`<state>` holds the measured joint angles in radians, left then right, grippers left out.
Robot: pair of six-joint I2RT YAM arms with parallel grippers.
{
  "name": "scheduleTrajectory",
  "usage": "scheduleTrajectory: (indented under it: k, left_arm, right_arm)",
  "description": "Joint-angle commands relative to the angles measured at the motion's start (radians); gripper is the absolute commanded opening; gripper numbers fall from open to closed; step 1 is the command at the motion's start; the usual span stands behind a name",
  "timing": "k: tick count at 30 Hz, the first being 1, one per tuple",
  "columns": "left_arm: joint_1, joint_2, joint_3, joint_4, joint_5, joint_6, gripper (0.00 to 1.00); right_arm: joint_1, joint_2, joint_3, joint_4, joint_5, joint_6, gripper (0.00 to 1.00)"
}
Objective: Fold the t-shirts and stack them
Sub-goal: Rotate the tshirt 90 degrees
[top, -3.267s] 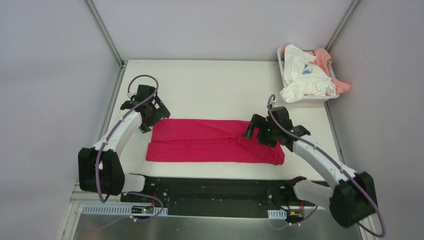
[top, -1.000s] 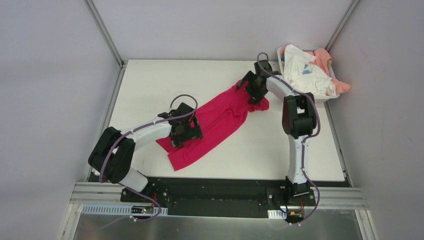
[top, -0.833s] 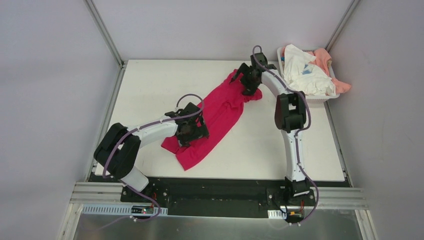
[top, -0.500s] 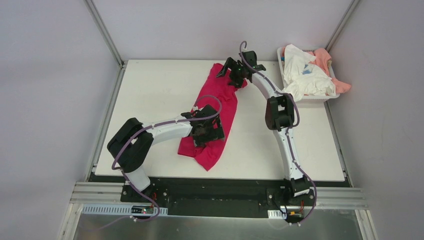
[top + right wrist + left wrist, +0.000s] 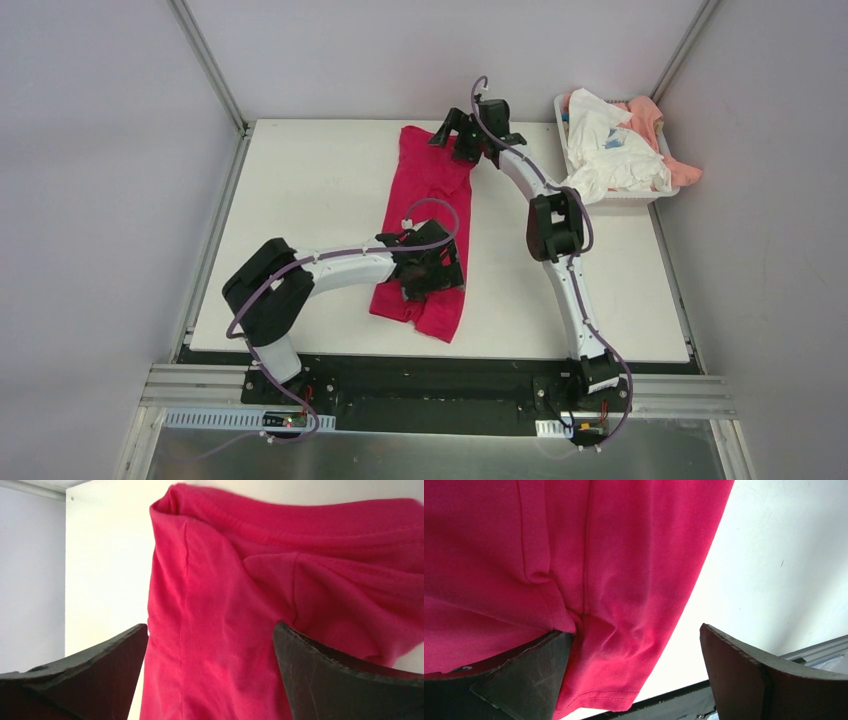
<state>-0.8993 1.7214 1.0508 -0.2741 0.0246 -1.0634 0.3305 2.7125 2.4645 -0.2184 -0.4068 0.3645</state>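
Note:
The magenta-red t-shirt (image 5: pixel 425 185) lies as a long folded strip running from the table's far edge to its near edge. My left gripper (image 5: pixel 432 272) is over its near end, open; in the left wrist view (image 5: pixel 636 630) the cloth (image 5: pixel 614 570) lies under the left finger. My right gripper (image 5: pixel 458 135) is over the shirt's far end, open; in the right wrist view (image 5: pixel 211 626) the cloth (image 5: pixel 225 605) lies between the spread fingers. White t-shirts (image 5: pixel 610 150) and a peach-pink one (image 5: pixel 655 118) are heaped in the basket.
The white plastic basket (image 5: pixel 562 128) stands at the far right corner. The table's black front rail (image 5: pixel 440 385) runs along the near edge, close to the shirt's near hem. Grey walls enclose the table on three sides.
The shirt has swung from lying across the table to lying front-to-back. My right gripper moved to the far edge, my left gripper moved right along the near side.

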Motion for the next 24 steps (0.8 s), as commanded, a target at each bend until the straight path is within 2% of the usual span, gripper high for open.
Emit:
scheduleTrajectory:
  k: [1,5,8,11,15,18,20,22,24]
  left_arm:
    - [-0.028,-0.068,-0.019,-0.016,-0.018,-0.024,0.99]
    - [-0.044,-0.184,-0.025,-0.017,-0.062,0.035,0.99]
    - [-0.044,-0.272,-0.029,-0.021,-0.055,0.101,0.99]
    - [-0.043,-0.360,-0.048,-0.048,-0.070,0.159,0.99]
    - [-0.036,-0.494,-0.085,-0.253,-0.289,0.183,0.99]
    - [0.039,-0.579,-0.168,-0.345,-0.345,0.143,0.99]
    - [0.142,-0.631,-0.250,-0.346,-0.282,0.144,0.99]
    - [0.230,-0.654,-0.314,-0.335,-0.225,0.165,0.99]
    - [0.263,-0.655,-0.350,-0.309,-0.174,0.189,0.99]
  right_arm:
    - [-0.018,-0.035,0.030,0.072,0.060,-0.086,1.00]
    - [-0.020,-0.120,0.040,0.018,0.121,-0.218,0.99]
    - [-0.025,-0.248,-0.022,0.007,0.227,-0.236,1.00]
    - [-0.027,-0.374,-0.086,-0.021,0.265,-0.246,1.00]
    - [-0.018,-0.570,-0.228,-0.203,0.289,-0.205,1.00]
    - [0.008,-0.749,-0.481,-0.349,0.315,-0.143,0.99]
    - [0.033,-0.895,-0.716,-0.372,0.324,-0.081,0.99]
    - [0.062,-1.051,-1.008,-0.285,0.319,0.002,0.99]
    - [0.102,-1.191,-1.257,-0.165,0.297,0.081,0.99]
